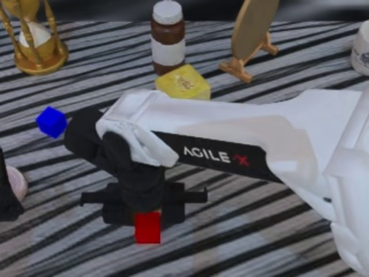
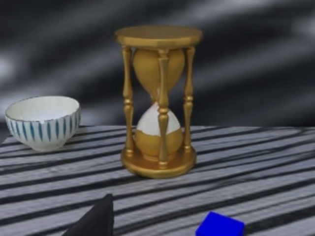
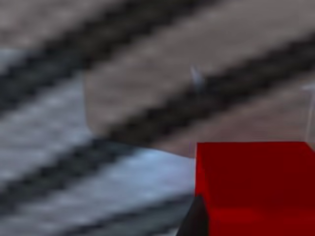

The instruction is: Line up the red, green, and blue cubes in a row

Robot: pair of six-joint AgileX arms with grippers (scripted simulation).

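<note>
- The red cube (image 1: 147,227) sits near the table's (image 1: 277,231) front edge, under my right gripper (image 1: 144,209); I cannot tell its jaw state.
- The blue cube (image 1: 52,122) lies apart toward the left edge; no green cube visible.
- No row formed yet.
- My left gripper (image 1: 7,199) idles at the left edge.

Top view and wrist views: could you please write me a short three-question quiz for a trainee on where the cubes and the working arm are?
1. Fill in: in the left wrist view, the blue cube lies on the striped cloth in front of a golden ____.
2. Which cube lies right at the right tool in the top view?
A. red cube
B. blue cube
C. green cube
3. True or false: the green cube shows in the top view.

Key:
1. hourglass
2. A; the left arm sits apart at the table's left edge.
3. False; no view shows it.
</note>
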